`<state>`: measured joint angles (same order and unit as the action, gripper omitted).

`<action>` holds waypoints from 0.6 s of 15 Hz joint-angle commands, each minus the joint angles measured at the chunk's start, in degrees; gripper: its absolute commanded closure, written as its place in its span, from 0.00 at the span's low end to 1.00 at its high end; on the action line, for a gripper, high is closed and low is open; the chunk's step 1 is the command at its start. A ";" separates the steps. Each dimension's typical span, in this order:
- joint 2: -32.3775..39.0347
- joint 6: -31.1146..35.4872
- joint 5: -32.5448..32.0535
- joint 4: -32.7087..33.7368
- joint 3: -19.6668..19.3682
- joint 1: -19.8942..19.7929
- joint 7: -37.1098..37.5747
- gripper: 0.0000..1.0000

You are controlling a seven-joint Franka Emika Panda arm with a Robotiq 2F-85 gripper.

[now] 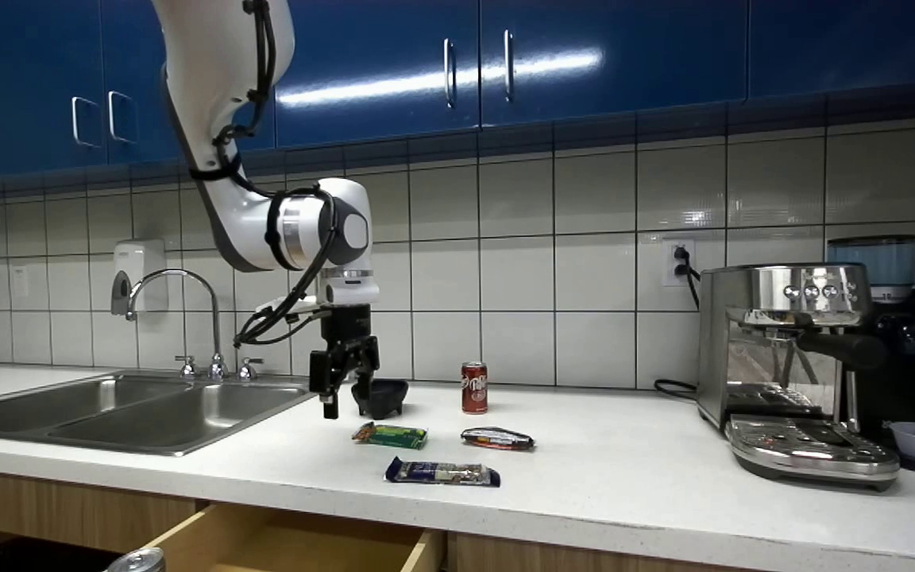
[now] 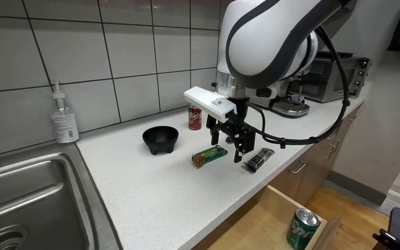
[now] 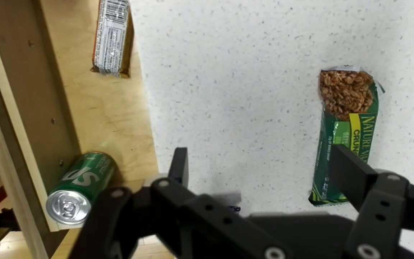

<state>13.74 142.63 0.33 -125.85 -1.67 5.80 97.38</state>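
My gripper (image 3: pixel 264 166) stands open above the white counter with nothing between its fingers. In the wrist view the green granola bar (image 3: pixel 347 140) lies partly behind the right finger (image 3: pixel 354 176), apparently below it. Both exterior views show this bar near the gripper, with a dark blue wrapped bar (image 1: pixel 442 473) closer to the counter's front edge. A black-and-red packet (image 1: pixel 497 438) lies to the right in an exterior view. Behind stand a black footed bowl (image 2: pixel 160 139) and an upright red soda can (image 2: pixel 194 118).
Below the counter, a wooden drawer (image 2: pixel 252 217) is pulled out, holding a green soda can (image 2: pixel 302 228) and a brown-wrapped bar (image 3: pixel 113 39). The steel sink (image 1: pixel 179 413) with its faucet (image 1: pixel 215 318), a soap bottle (image 2: pixel 64 119) and the coffee machine (image 1: pixel 791 373) flank the area.
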 commanded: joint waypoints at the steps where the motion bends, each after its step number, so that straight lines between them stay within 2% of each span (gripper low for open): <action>1: 5.07 -3.09 -0.47 6.39 -1.11 -0.76 -1.59 0.00; 9: 13.64 -3.19 0.67 15.13 -3.04 -1.07 -3.89 0.00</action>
<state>24.19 141.83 0.35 -115.69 -4.63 5.24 95.55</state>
